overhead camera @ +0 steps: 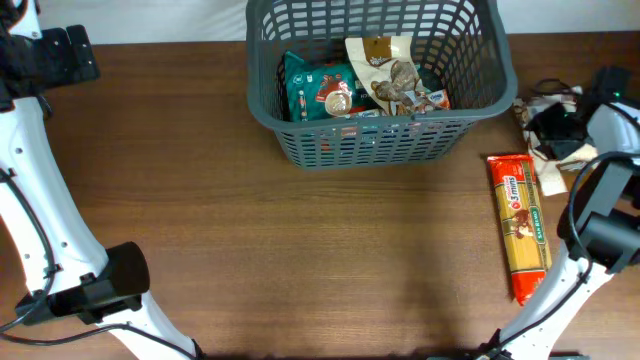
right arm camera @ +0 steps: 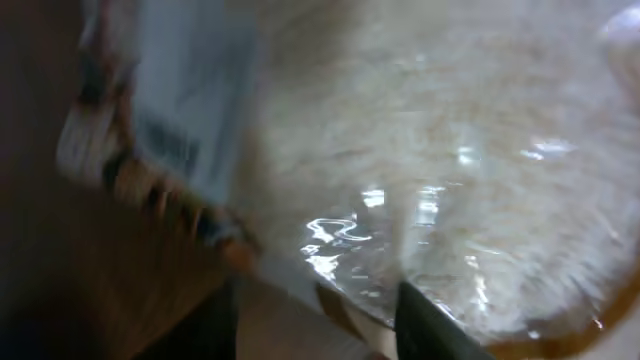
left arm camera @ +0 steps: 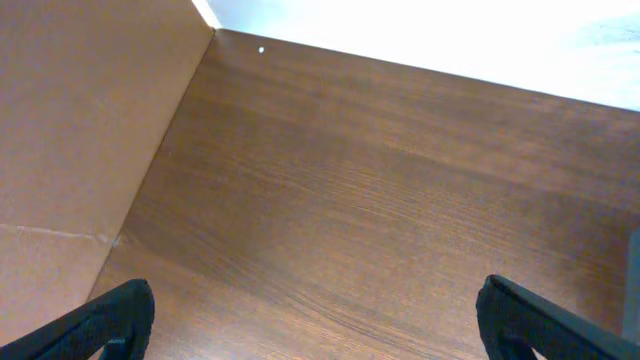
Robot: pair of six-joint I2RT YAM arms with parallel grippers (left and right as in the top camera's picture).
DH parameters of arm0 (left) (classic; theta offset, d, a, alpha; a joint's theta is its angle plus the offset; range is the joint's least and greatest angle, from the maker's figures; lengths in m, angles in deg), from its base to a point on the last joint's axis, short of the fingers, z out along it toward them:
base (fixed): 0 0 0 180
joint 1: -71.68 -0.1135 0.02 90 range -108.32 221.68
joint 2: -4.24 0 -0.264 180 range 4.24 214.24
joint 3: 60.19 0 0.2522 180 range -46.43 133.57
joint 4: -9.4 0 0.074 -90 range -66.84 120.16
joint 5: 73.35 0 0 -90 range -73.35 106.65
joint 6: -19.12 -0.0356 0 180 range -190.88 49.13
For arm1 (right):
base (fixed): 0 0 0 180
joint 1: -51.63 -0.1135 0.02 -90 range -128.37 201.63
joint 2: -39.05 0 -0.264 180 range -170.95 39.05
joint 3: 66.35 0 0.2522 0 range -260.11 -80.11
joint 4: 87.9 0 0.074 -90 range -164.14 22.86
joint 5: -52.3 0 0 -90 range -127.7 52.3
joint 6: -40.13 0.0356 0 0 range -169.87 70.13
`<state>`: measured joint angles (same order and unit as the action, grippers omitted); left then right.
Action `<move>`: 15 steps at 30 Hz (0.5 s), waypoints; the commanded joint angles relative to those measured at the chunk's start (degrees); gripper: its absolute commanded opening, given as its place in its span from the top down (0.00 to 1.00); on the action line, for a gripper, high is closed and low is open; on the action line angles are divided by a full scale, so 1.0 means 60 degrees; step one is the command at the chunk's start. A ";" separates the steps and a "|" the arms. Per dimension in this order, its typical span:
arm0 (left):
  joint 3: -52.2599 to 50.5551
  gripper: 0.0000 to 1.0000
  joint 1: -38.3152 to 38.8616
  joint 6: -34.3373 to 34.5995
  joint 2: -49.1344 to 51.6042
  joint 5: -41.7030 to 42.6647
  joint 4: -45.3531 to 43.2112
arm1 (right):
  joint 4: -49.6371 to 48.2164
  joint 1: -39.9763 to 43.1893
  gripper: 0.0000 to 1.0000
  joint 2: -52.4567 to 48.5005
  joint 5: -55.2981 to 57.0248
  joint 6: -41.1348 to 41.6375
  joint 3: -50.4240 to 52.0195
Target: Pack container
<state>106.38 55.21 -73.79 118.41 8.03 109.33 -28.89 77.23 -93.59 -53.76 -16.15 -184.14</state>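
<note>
While the dark grey basket [overhead camera: 380, 145] stands at the far middle of the table [overhead camera: 300, 250], holding a teal packet [overhead camera: 315, 92] and a white-brown packet [overhead camera: 390, 75], my left gripper [left arm camera: 320, 320] hangs spread wide over bare wood, with nothing in it. My right gripper [right arm camera: 315, 325] is very close against a clear bag [right arm camera: 450, 150] with whitish content; whether it grips, I cannot tell. A spaghetti packet [overhead camera: 518, 225] lies on the table's right side.

Brown wood-grain bench [overhead camera: 300, 250]. On it: dk grey lattice basket [overhead camera: 370, 148] far ctr; spaghetti pkt [overhead camera: 519, 225] flat, lengthwise nr right edge, apart from basket; pale pkt [overhead camera: 551, 178] just beside its far end, partly hidden.
</note>
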 commanded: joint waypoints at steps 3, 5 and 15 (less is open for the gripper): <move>-0.0036 0.01 -0.0033 0.0131 0.0047 -0.0036 0.0004 | 0.0029 -0.0608 0.47 -0.0433 -0.1402 -0.0386 -0.0160; -0.0036 0.01 -0.0033 0.0131 0.0047 -0.0036 0.0004 | 0.0040 -0.0670 0.44 -0.0350 -0.1395 -0.0590 -0.0331; -0.0036 0.01 -0.0033 0.0131 0.0047 -0.0036 0.0004 | 0.0816 -0.0219 0.39 0.0084 -0.1402 -0.1555 -0.2262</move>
<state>106.40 55.21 -73.79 118.41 8.03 109.33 -24.89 74.37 -94.27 -61.21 -22.75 -193.34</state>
